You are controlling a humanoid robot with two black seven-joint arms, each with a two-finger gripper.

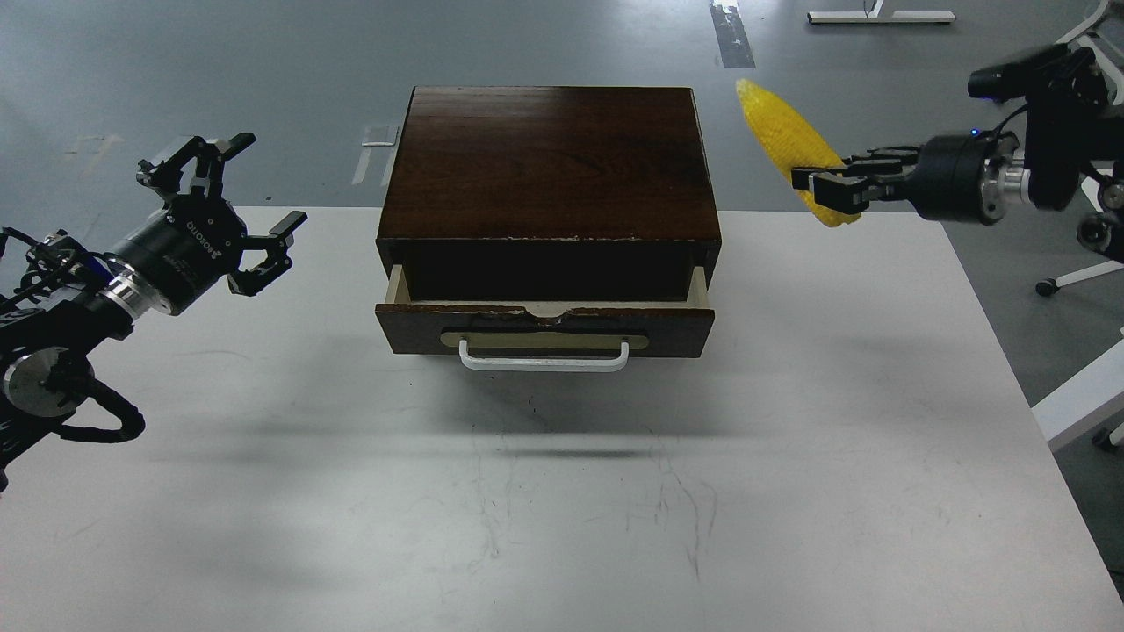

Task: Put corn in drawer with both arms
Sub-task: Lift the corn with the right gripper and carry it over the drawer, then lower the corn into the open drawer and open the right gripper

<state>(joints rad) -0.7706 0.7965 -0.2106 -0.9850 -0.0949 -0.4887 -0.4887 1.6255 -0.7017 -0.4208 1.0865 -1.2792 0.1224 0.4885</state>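
Observation:
The dark brown wooden box [549,162] stands at the table's back middle. Its drawer [544,326] is pulled out a little, with a white bar handle [544,358] on the dark front and pale cream inner sides. My right gripper [821,189] is shut on the yellow corn [784,140] near its thick end and holds it high in the air, to the right of the box, with the pointed end up and to the left. My left gripper [233,211] is open and empty, raised over the table to the left of the box.
The white table [562,491] stretches in front of the box. Chair and desk legs [1093,105] stand on the grey floor at the back right. A white edge [1076,404] shows beside the table's right side.

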